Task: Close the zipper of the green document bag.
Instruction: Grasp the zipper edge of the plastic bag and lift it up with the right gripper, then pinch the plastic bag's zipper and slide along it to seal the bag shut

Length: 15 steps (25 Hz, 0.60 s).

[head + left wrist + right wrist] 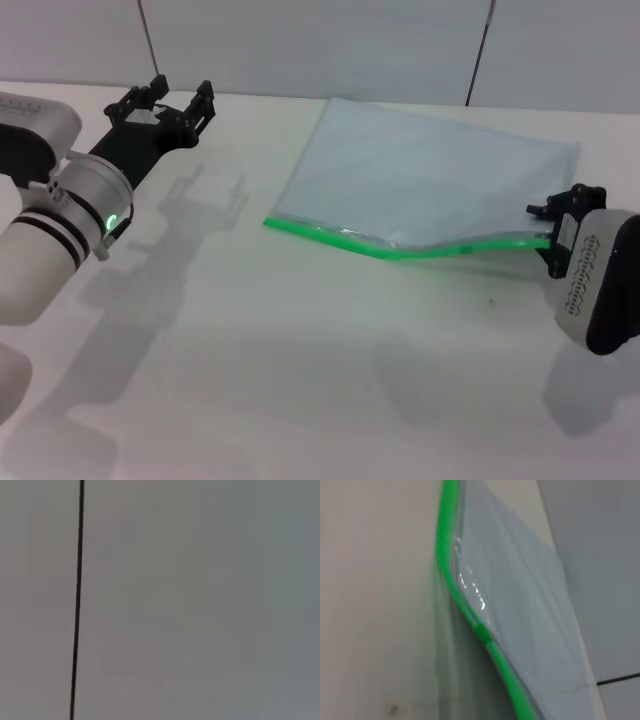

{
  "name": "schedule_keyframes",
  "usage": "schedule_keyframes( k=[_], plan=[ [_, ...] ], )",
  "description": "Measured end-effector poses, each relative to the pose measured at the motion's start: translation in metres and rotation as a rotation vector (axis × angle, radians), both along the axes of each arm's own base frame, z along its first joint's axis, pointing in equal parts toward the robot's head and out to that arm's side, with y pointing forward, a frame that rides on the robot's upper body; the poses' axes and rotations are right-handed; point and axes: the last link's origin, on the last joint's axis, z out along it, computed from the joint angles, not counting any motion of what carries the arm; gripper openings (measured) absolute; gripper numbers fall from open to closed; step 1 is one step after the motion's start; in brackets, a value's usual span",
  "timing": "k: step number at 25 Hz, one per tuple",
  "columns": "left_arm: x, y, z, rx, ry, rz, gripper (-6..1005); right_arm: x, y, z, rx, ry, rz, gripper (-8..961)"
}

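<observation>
The green document bag (430, 170) lies flat on the white table, a translucent bluish pouch. Its zipper (340, 238) is the bright green strip along the near long edge. At the strip's right end my right gripper (550, 232) is closing on it. The right wrist view looks along the zipper (445, 555), with the small darker slider tab (482, 631) partway down it and the bag (520, 605) beside it. My left gripper (178, 98) hovers open at the far left, well away from the bag, with nothing in it.
The white table (300, 380) stretches in front of the bag. A pale panelled wall (300, 40) with dark seams runs behind it. The left wrist view shows only a plain grey surface with one dark seam (77, 605).
</observation>
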Motion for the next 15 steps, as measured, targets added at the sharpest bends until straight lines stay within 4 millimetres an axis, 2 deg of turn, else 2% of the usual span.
schedule_keyframes(
  k=[7,10,15],
  plan=[
    [0.012,-0.002,-0.009,-0.08,-0.025,-0.061,635,-0.015,-0.007,0.021,-0.006,0.1,-0.024,148],
    [0.025,-0.004,-0.017,-0.155,0.012,-0.141,634,-0.022,-0.01,0.033,-0.041,0.168,-0.043,128],
    [0.059,-0.009,-0.029,-0.279,0.122,-0.342,633,-0.025,-0.01,0.056,-0.093,0.294,-0.104,92]
  ],
)
